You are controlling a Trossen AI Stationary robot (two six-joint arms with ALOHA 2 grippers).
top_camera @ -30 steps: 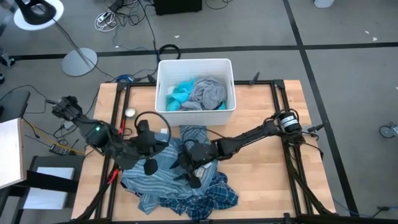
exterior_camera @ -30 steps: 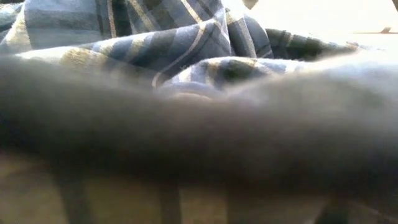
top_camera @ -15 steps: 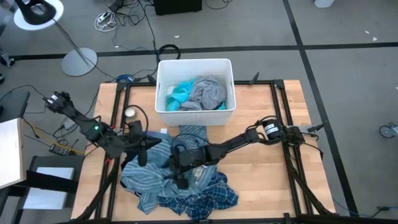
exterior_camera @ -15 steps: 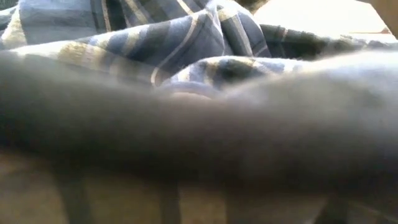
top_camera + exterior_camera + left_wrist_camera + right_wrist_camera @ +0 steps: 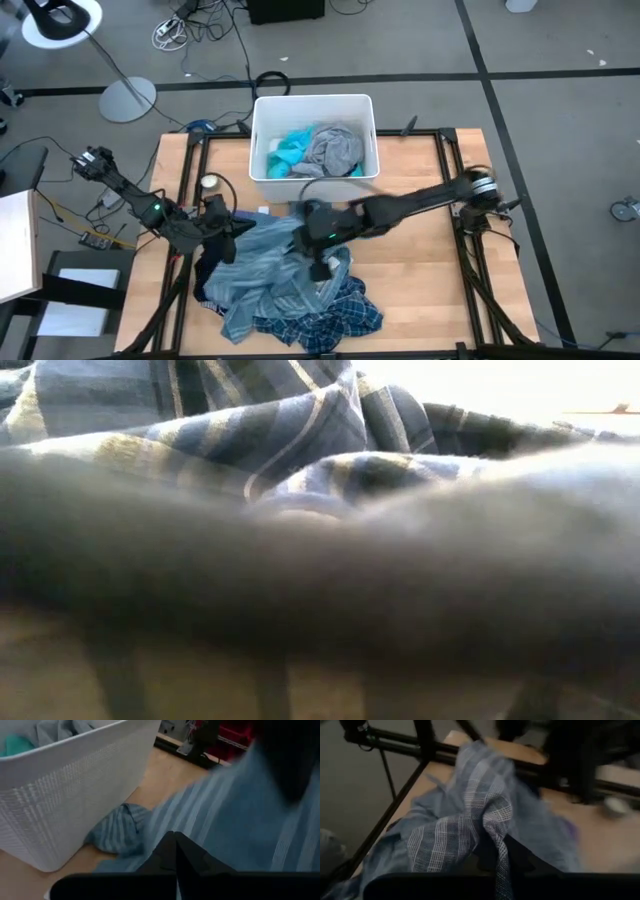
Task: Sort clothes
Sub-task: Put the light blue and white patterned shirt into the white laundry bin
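Note:
A blue-grey striped garment (image 5: pixel 262 258) is held by my right gripper alone, most of it still on the pile of clothes at the table's near middle. My left gripper (image 5: pixel 222 240) (image 5: pixel 175 845) is shut and empty near its left end. At its right end my right gripper (image 5: pixel 320 266) (image 5: pixel 497 865) is shut on it. A blue-and-white plaid shirt (image 5: pixel 335 315) (image 5: pixel 260 430) lies under it on the table. The turquoise garment (image 5: pixel 288 150) and the grey garment (image 5: pixel 332 150) lie inside the white bin (image 5: pixel 312 185). My left gripper's shut fingers are empty, with the striped garment beyond them. The cloth runs away from them toward the other arm. My right gripper pinches a bunched fold of the striped garment (image 5: pixel 496 832) between its two fingers, coming from above. The cloth runs from the fingers toward my left gripper, and its lower part lies on the pile.
The white bin stands at the table's far middle, close behind both grippers. Black frame rails (image 5: pixel 447 180) run along the table's left and right sides. Bare wood (image 5: pixel 420 270) lies at the right. Dark cloth close to the low camera blocks most of its view.
My right gripper has gone first toward the left into the pile, then back toward the right and far side, and has taken hold of the striped garment. The garment is being drawn up off the pile by the right gripper alone.

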